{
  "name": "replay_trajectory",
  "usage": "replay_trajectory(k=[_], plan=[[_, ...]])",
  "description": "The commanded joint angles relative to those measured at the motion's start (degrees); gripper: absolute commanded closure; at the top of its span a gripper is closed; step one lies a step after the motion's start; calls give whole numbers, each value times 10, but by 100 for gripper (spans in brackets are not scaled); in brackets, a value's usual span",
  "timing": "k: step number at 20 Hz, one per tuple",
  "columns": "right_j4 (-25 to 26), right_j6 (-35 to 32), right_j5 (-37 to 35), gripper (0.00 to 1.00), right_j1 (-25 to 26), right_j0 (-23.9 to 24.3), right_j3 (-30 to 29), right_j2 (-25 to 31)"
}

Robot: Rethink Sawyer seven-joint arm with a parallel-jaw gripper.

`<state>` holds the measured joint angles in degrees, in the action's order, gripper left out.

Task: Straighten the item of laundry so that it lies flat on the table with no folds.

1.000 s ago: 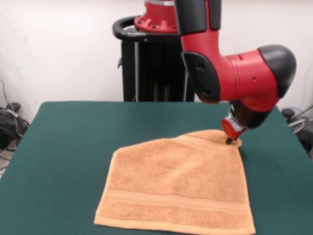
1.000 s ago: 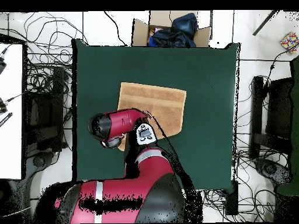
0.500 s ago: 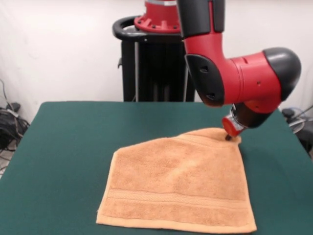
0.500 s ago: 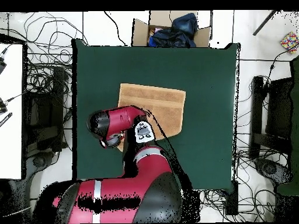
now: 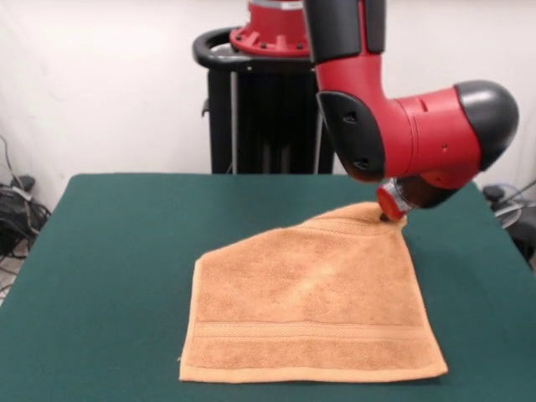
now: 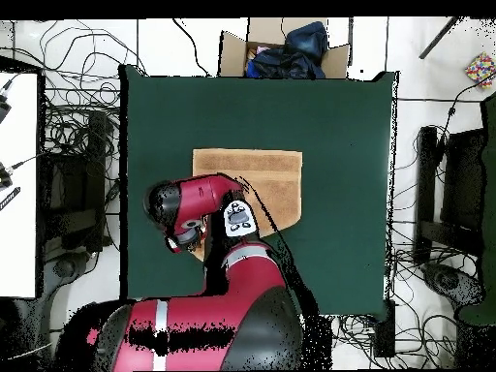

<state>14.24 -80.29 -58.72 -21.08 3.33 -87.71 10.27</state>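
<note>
While the arm bends low, its claw (image 5: 388,215) tips meet the towel (image 5: 310,306) far corner (grip state unclear) on the tabletop (image 5: 109,251).

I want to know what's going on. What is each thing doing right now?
Towel: spread on the table, one far corner lifted and pulled into a peak.
Gripper: down at that raised corner; fingers hidden.
Table: mostly bare, towel near the middle.
Cardboard box: open, dark clothes inside.
</note>
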Motion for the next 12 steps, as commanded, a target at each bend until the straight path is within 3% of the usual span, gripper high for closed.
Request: replay_trajectory(k=[1, 6, 7, 12], plan=[[-19, -80, -33, 100, 32, -7, 42, 11], [-21, -87, -26, 100, 46, -10, 60, 12], [-21, -87, -26, 0, 47, -11, 60, 11], [-23, -80, -27, 0, 42, -7, 55, 15]])
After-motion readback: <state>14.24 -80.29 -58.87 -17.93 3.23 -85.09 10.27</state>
